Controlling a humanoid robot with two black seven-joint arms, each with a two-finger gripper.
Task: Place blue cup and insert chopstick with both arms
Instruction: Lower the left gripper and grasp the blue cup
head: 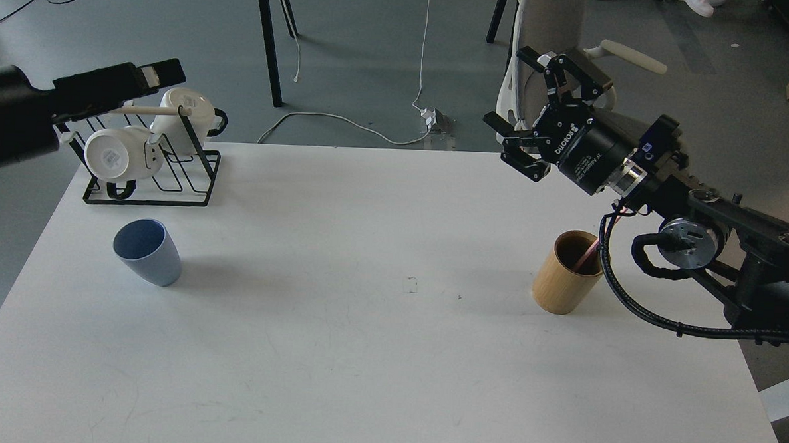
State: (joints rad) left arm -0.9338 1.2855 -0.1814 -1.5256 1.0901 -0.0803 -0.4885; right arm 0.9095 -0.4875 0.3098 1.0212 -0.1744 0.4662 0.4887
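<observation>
The blue cup (148,252) stands upright on the left of the white table (362,353), with no gripper near it. The pink-red chopstick (586,256) leans inside the tan bamboo holder (569,272) on the right; its upper part is hidden behind my right arm's cable. My right gripper (531,114) is open and empty, above the table's far edge, up and left of the holder. My left gripper (161,73) comes in from the left edge and lies over the mug rack; it is seen side-on and dark, so its fingers cannot be told apart.
A black wire rack (150,171) with a wooden bar and two white mugs (114,156) stands at the back left, just behind the blue cup. Chair legs, a pale chair (550,22) and floor cables lie beyond the table's far edge.
</observation>
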